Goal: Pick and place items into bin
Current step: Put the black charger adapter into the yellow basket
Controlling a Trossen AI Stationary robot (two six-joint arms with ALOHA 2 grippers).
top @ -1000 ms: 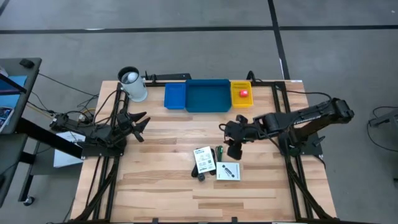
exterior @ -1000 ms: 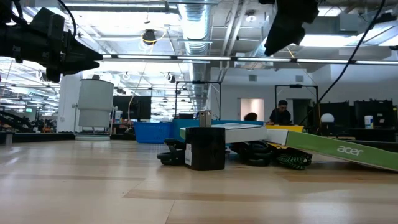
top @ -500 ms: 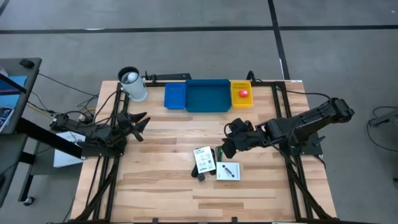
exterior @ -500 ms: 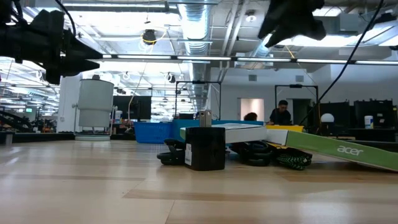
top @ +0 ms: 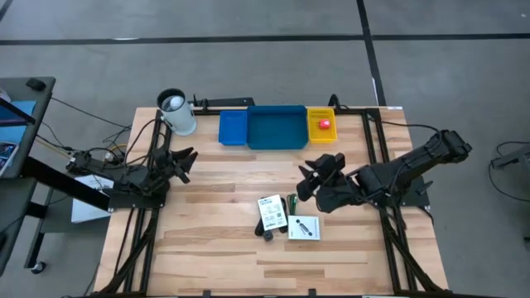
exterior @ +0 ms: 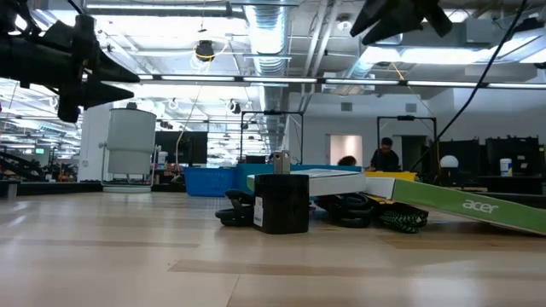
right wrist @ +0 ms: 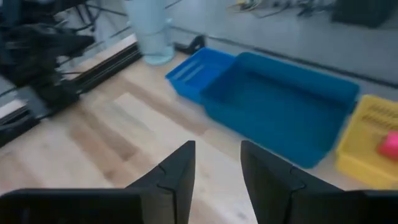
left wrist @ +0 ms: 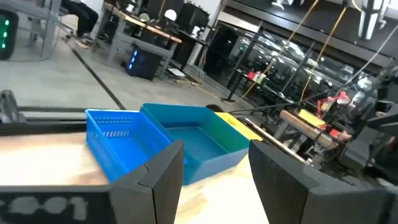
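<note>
Dark and empty, our right gripper is hanging with its fingers parted above bare wood, between the trays and the loose items. Our left gripper is waiting open near the table's left edge.

Two white packets are lying just below the right gripper, with a small black piece at their lower edge. Cables are showing partly between the packets; we cannot make them out well.

Along the far edge, the wide blue tray is sitting between a small blue tray and a yellow tray holding a red block.
</note>
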